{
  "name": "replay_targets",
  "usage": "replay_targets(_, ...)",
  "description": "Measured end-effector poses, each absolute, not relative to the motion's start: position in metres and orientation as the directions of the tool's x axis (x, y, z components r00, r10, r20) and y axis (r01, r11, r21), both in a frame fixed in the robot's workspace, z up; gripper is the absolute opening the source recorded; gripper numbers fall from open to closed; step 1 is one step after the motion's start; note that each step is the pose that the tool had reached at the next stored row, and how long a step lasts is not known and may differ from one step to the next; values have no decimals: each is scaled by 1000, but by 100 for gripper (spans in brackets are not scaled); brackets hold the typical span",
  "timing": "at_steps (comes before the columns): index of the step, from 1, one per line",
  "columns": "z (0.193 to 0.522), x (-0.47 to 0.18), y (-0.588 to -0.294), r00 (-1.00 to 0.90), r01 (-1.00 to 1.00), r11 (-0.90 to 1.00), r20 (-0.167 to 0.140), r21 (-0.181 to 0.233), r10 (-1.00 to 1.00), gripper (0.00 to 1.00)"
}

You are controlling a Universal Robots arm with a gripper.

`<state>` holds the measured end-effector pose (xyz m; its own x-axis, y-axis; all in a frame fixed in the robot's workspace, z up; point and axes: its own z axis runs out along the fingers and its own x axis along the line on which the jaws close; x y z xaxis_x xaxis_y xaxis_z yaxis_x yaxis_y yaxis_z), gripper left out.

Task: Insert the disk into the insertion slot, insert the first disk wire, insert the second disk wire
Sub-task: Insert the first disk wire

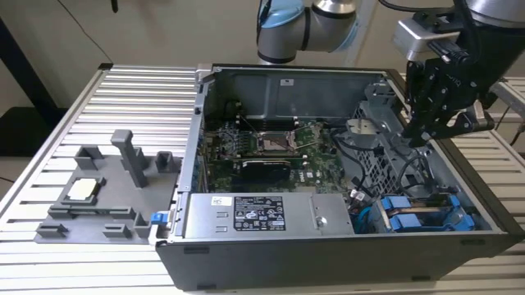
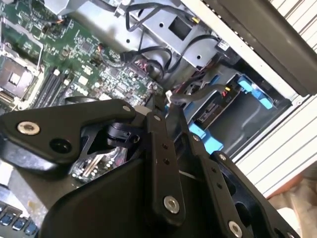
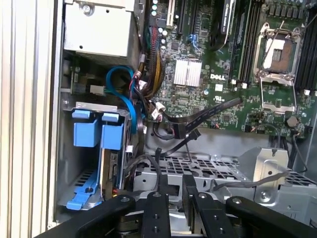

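The disk's blue carrier frame point(image 1: 410, 221) sits down in the insertion slot point(image 1: 474, 216), the grey bay at the case's corner on the exterior view's right; the drive body is mostly hidden. Both wrist views show the blue frame point(image 3: 86, 134) point(image 2: 250, 89) too. My black gripper point(image 1: 414, 140) hangs above the perforated cage point(image 1: 385, 161), behind that bay. Its fingers point(image 3: 157, 208) stand close together in both wrist views. Dark cables point(image 3: 198, 116) and a white-tipped connector point(image 2: 169, 94) lie just past the gripper point(image 2: 158, 106). I cannot tell whether a wire is pinched.
The open case holds a green motherboard point(image 1: 262, 147) and a labelled grey power supply point(image 1: 254, 215) along its front. A blue cable point(image 3: 121, 94) loops beside the bay. On the exterior view's left, a grey fixture point(image 1: 107, 184) stands on the slatted table point(image 1: 131, 98).
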<state>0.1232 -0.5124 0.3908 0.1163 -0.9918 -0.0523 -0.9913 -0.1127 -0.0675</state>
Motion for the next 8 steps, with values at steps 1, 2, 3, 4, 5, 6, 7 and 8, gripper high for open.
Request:
replay_targets(1,391,123,-512,126,-990,-123,-47,-67,-991,27)
replay_targets(2,390,122,-511,136,-989,-134,-41,-66,-990,27)
replay_targets(3,390,122,-511,147,-987,-145,-32,-65,-989,27)
replay_targets(4,390,121,-511,154,-986,-153,-24,-64,-988,27)
replay_targets(5,390,117,-509,155,-986,-153,-21,-63,-988,27)
replay_targets(6,389,113,-508,155,-986,-154,-20,-64,-988,27)
replay_targets(7,389,108,-507,155,-986,-154,-20,-64,-988,27)
replay_targets(8,388,104,-506,155,-986,-154,-20,-65,-988,27)
